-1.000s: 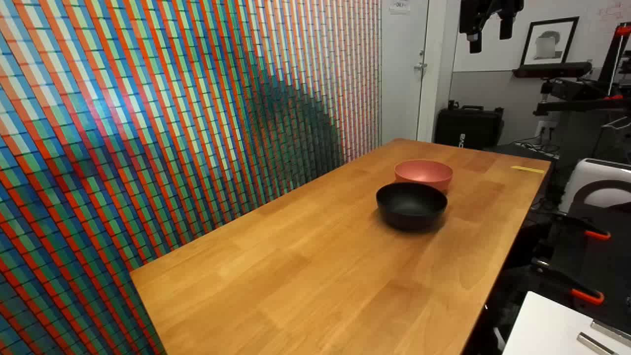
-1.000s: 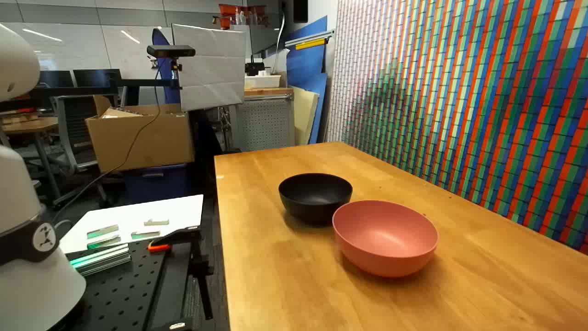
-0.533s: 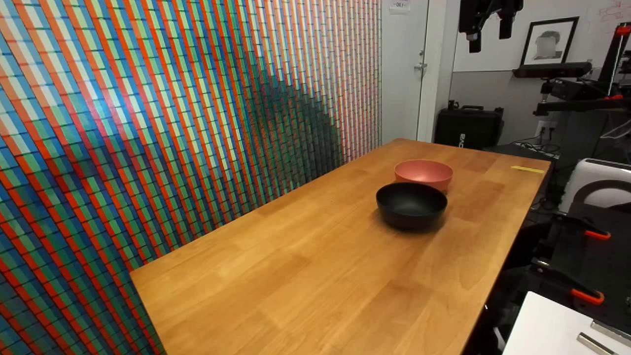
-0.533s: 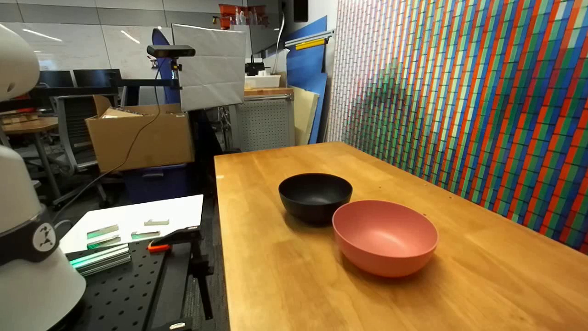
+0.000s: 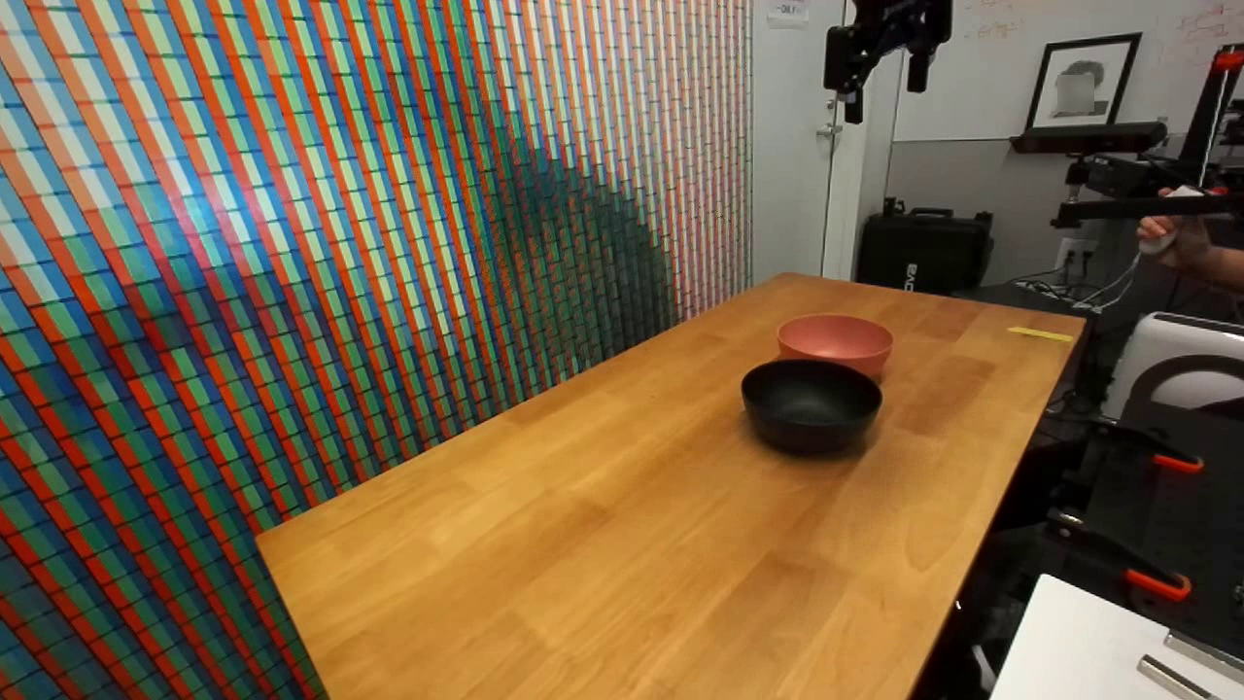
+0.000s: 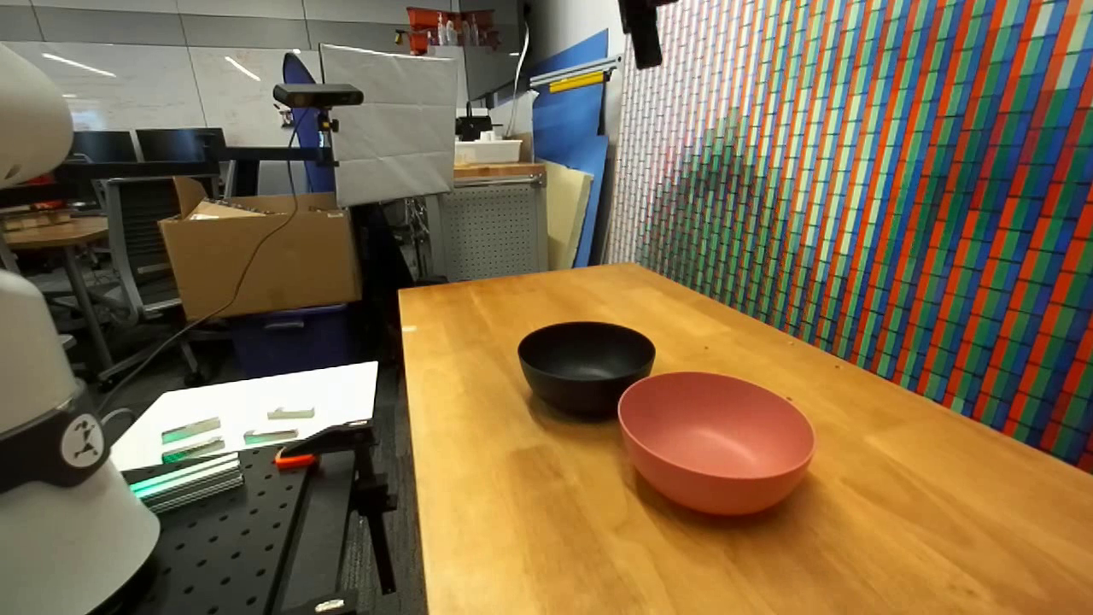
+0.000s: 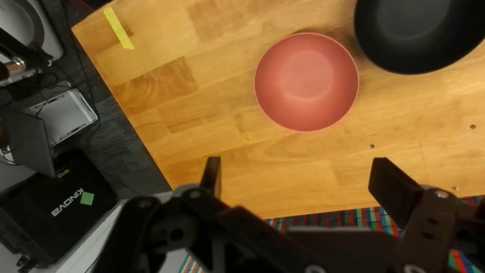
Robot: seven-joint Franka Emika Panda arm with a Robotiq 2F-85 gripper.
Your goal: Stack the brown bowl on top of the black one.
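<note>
The brown bowl (image 5: pixel 834 335), reddish-pink and upright, sits on the wooden table close beside the black bowl (image 5: pixel 812 418). Both bowls also show in an exterior view, the brown bowl (image 6: pixel 717 444) nearer the camera than the black bowl (image 6: pixel 585 376). In the wrist view the brown bowl (image 7: pixel 306 81) is whole and empty, and the black bowl (image 7: pixel 413 34) is cut off at the top right. My gripper (image 5: pixel 886 92) is high above the table, apart from both bowls. Its fingers are spread wide with nothing between them in the wrist view (image 7: pixel 296 167). Only a fingertip (image 6: pixel 645 43) shows at an exterior view's top edge.
The wooden table (image 5: pixel 544 544) runs along a colourful striped wall (image 5: pixel 340 243). Yellow tape (image 5: pixel 1040 333) lies near a table corner. A white board (image 6: pixel 256 406) is beside the table. A person's hand (image 5: pixel 1176 238) holds a white device at the far right.
My gripper has moved left and slightly down in an exterior view, and a fingertip has come into view in the other. A person's hand has appeared. The bowls have not moved.
</note>
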